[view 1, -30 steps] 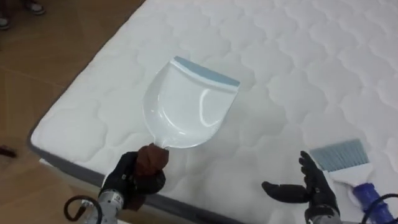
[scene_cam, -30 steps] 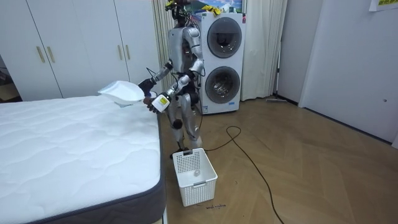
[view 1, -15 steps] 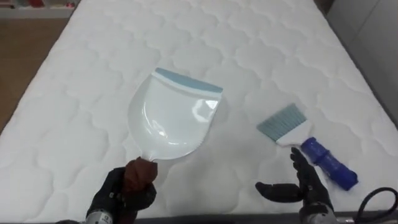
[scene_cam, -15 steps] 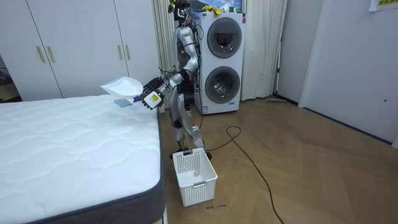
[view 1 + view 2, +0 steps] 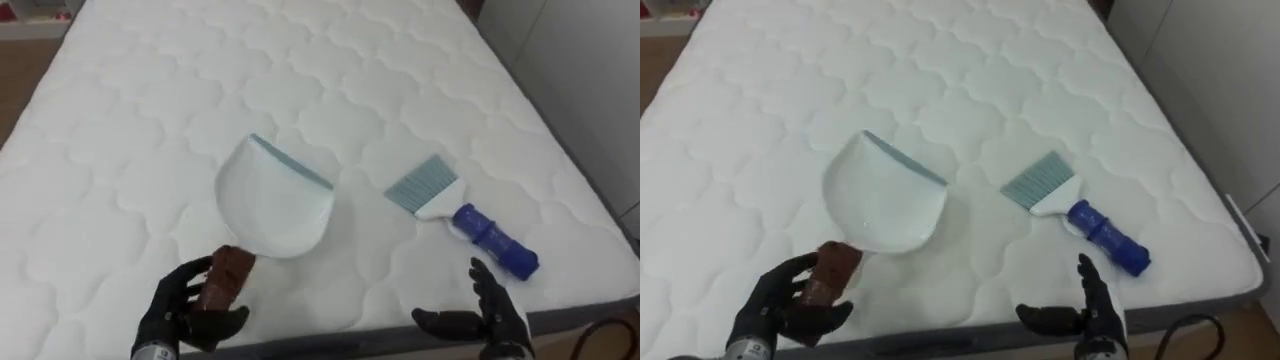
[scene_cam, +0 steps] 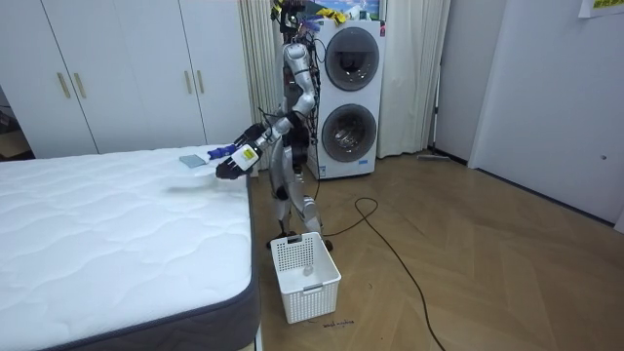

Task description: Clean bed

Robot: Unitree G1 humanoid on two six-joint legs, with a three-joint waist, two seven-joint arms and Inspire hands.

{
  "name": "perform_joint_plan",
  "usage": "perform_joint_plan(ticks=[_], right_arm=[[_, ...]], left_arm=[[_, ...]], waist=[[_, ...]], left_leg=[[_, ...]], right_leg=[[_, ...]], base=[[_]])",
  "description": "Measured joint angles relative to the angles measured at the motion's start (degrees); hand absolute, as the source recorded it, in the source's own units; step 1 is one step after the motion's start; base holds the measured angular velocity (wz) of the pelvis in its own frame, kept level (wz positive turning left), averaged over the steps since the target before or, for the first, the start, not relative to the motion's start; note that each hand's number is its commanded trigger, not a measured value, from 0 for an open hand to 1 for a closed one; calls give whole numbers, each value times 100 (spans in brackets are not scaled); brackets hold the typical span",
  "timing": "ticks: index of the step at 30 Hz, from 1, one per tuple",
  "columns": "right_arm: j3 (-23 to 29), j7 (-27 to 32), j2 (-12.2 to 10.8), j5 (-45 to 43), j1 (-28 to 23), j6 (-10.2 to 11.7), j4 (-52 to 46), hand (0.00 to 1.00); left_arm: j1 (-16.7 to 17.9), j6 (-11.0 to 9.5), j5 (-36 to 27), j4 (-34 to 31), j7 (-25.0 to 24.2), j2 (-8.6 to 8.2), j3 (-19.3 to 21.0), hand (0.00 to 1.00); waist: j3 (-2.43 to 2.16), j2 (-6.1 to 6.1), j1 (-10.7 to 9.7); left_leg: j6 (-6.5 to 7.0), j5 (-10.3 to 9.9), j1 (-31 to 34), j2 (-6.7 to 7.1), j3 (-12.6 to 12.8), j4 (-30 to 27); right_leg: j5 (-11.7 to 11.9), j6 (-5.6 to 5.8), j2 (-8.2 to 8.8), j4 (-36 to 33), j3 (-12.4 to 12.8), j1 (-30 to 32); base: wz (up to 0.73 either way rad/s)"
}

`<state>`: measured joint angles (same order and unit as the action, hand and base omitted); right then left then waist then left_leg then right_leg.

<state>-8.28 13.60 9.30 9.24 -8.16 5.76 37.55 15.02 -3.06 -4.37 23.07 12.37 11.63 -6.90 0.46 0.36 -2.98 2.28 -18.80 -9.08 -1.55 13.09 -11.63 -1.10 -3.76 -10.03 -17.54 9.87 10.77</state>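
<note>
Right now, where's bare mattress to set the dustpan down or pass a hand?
Wide bare mattress beyond the dustpan, toward the far edge, and to its left. A narrower strip lies between dustpan and brush. Crowded at the near edge: left robot hand on the dustpan handle, right robot hand open near the brush.

We're in bright, even room light here, seemingly from overhead. The white quilted mattress [image 5: 120, 120] glows almost flat, and only its stitched seams pick up faint grey shading. The translucent white plastic dustpan [image 5: 272, 200] shows a pale sheen and throws a soft shadow along its right edge. Over in the room view, the light-brown wooden floor [image 6: 487, 253] carries a mild gleam, and the white slatted plastic basket [image 6: 307, 278] drops a soft shadow at its foot.
</note>
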Motion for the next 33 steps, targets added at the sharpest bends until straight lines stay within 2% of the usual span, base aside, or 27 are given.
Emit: perform_joint_plan(ticks=[2, 5, 10, 12, 15, 17, 20, 23, 26, 28, 31, 33], right_arm=[[121, -3, -10, -7, 0, 0, 204, 0], [194, -9, -19, -20, 0, 0, 316, 0], [233, 31, -19, -13, 2, 20, 258, 0], [306, 103, -21, -4, -12, 44, 258, 0], [512, 257, -20, 165, -30, 73, 307, 0], [761, 409, -16, 288, -51, 105, 504, 0], [1119, 471, -3, 436, -101, 141, 1025, 0], [1599, 467, -5, 447, -138, 117, 1653, 0], [1768, 362, -11, 444, -307, 42, 2055, 0], [1850, 211, -14, 421, -349, 12, 2314, 0], [1857, -2, -13, 359, -339, -113, 2653, 0], [1830, -173, -11, 341, -314, -176, 2969, 0]], left_arm=[[12, -27, 3, 74, 141, -4, 3, 0], [13, -176, 5, 173, 341, -6, 11, 0], [15, -241, -3, 281, 738, -42, 58, 0], [46, -250, -9, 304, 862, -119, 189, 0], [57, -455, -149, 367, 1121, -167, 530, 0], [54, -637, -231, 744, 1414, -164, 862, 0], [164, -746, -515, 1423, 1713, -145, 1218, 0], [473, -735, -509, 1818, 1741, -156, 1590, 0], [621, -695, -507, 2459, 1732, -158, 2005, 0], [634, -633, -504, 2845, 1728, -166, 2147, 0], [699, -523, -478, 3448, 1541, -170, 2147, 0], [697, -362, -384, 3691, 1369, -200, 2132, 0]], waist=[[-3, 1, -3], [-4, -3, 27], [-20, -32, 42], [-14, -25, 61], [-18, -70, 74], [-16, -53, 119], [-20, -59, 177], [-33, -86, 181], [-29, -97, 187], [-29, -106, 190], [-30, -97, 218], [-29, -98, 175]], left_leg=[[1, 2, -21, 37, -55, -1], [-12, 13, -41, 14, -71, 38], [-16, 22, -78, -7, -58, 73], [-15, 22, -166, -19, -42, 88], [-15, 22, -182, -42, -70, 113], [-18, 21, -267, -67, -61, 191], [-23, 22, -355, -92, -82, 257], [-23, 22, -356, -95, -99, 290], [-22, 22, -360, -95, -123, 300], [-19, 20, -361, -83, -117, 300], [-14, 17, -377, -78, -81, 304], [-15, 16, -390, -67, -82, 300]], right_leg=[[3, -4, 13, 24, -40, -42], [45, -18, -5, 108, -56, -80], [57, -32, -35, 188, -69, -117], [64, -46, -22, 230, -208, -179], [72, -57, -6, 306, -284, -239], [68, -68, -26, 346, -304, -311], [61, -90, -39, 390, -372, -390], [56, -87, -43, 393, -388, -380], [52, -88, -18, 398, -469, -391], [50, -91, 1, 396, -534, -390], [51, -91, 3, 392, -523, -396], [51, -93, 4, 389, -523, -414]], base=[[10], [2], [-4], [-5], [4], [0], [2], [1], [4], [-2], [-7], [2]])
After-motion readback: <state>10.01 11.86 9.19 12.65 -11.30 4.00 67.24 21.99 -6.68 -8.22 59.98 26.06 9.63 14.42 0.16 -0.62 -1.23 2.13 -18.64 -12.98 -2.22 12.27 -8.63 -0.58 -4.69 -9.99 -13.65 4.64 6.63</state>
